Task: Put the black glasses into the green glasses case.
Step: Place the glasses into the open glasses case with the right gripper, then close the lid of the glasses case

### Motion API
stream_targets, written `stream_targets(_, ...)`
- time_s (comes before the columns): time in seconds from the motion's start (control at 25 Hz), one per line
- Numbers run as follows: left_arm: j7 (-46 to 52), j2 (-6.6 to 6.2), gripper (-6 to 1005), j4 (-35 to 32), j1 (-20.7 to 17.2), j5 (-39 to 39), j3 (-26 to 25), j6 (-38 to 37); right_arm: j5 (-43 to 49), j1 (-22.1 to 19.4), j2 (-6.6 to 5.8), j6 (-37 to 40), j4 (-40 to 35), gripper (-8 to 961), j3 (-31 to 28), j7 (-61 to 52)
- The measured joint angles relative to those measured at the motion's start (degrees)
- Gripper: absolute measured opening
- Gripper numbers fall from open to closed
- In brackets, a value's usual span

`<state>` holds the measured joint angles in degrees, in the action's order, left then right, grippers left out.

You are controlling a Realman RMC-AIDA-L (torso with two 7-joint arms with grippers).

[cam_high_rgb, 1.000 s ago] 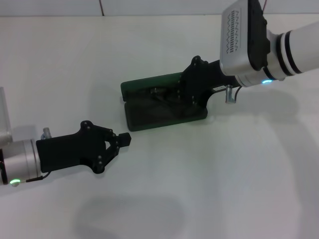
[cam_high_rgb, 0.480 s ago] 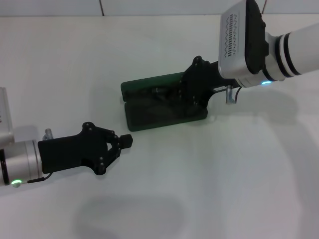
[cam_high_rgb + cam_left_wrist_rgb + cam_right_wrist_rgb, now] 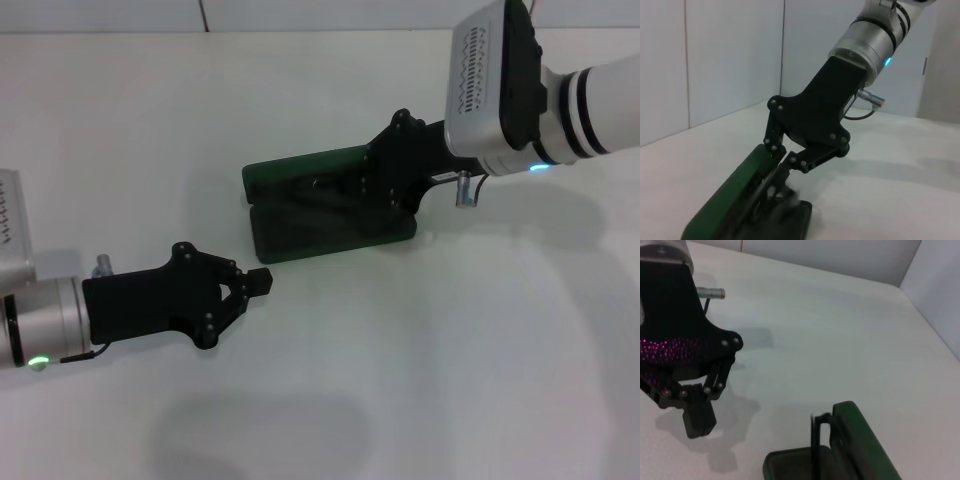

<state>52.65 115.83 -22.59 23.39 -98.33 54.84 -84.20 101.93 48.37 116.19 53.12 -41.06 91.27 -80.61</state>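
While the dark green felt-like hinged glasses case (image 3: 325, 205) lies open, thin black-framed glasses (image 3: 771, 192) inside it, right gripper (image 3: 365, 190) over them, fingers nearly closed, left gripper (image 3: 255, 282) pressed together beside the case.

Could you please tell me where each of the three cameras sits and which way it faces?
Head view: from the robot's head, down at the table; both arms show, right gripper in the green glasses case.
Left wrist view: toward the case and the right gripper; no own fingers.
Right wrist view: over the case toward the left gripper.
All three share the case.
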Motion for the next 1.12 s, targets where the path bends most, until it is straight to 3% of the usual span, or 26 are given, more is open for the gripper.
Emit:
stream_targets(0.52, 0.1, 0.09, 31, 0.0, 0.1, -0.1, 0.0, 0.0, -0.2, -1.8, -0.06, 3.1, -3.3, 85, -0.1, -1.4)
stream_targets(0.8, 0.8, 0.48, 31, 0.2, 0.5, -0.1, 0.0, -0.4, -1.9, -7.9, -0.11, 10.4, -8.9, 86, -4.6, -3.7)
stream_targets(1.12, 1.3, 2.18, 32, 0.4, 1.8, -0.1, -0.2, 1.9, -4.2, -16.1, -0.27, 14.7, -8.8, 152, -14.5, -3.9)
